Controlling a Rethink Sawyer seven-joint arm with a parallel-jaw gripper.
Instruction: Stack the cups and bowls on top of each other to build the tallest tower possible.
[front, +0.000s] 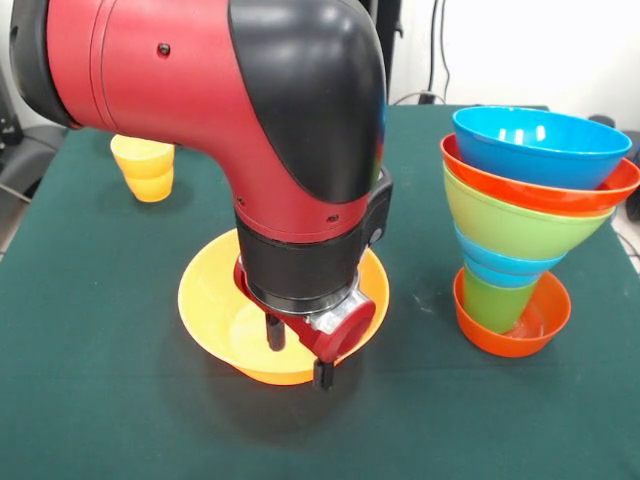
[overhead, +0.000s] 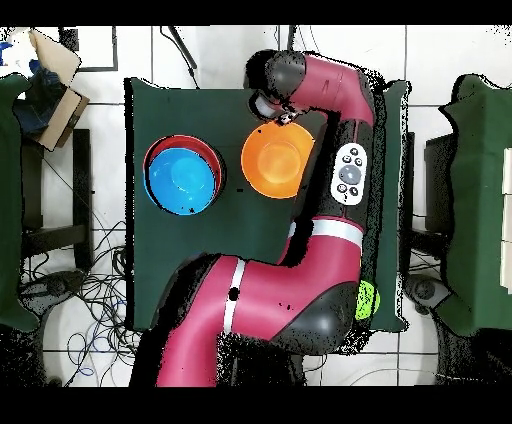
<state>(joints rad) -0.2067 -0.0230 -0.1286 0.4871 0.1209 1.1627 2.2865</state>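
My gripper hangs low over the near rim of a wide yellow-orange bowl in the middle of the table. Its fingers stand apart, one inside the bowl and one at the rim's outer side, not closed on it. The tower stands at the right: a red-orange small bowl lowest, then a green cup, a blue piece, a green bowl, an orange bowl and a blue bowl on top, leaning a little. In the overhead view the gripper is at the orange bowl's far rim, and the tower stands left of it.
Two nested yellow-orange cups stand at the far left of the green table cloth. The thick red and black arm crosses above the table's middle and hides what lies behind it.
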